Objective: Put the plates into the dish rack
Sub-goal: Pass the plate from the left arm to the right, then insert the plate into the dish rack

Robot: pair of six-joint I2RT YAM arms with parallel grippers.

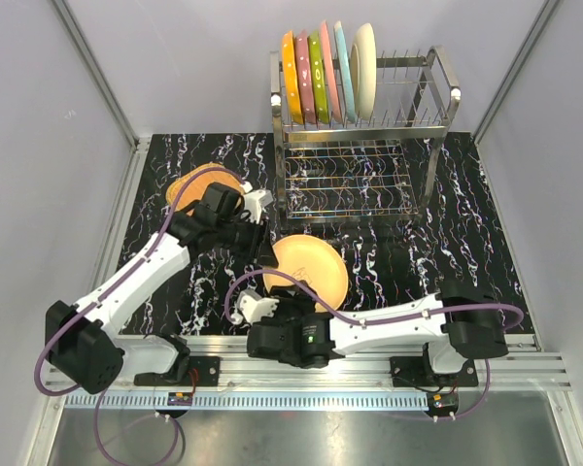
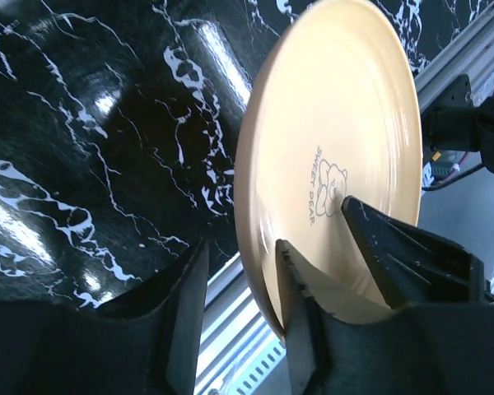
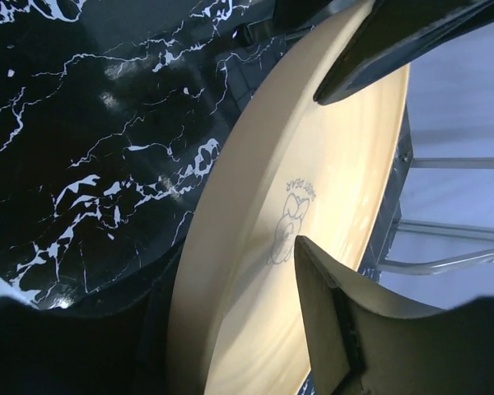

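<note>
evidently hand-over in progress: tan plate [image 1: 311, 267], on edge, near the front edge of the worktop [image 1: 447, 243]. left gripper [image 2: 241, 244] jaws apart, loosely straddling its rim. right gripper [image 3: 239, 271]: one finger [image 3: 337, 329] on the face, clamp unconfirmed. next: firm hold, then carry to the rear-edge dish rack [image 1: 437, 87].

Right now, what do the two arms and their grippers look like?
The left arm and right arm have white links between bulky black joint housings, with a purple cable looping along each. The left gripper and right gripper carry black, wedge-shaped fingers. No markings on them are legible.
</note>
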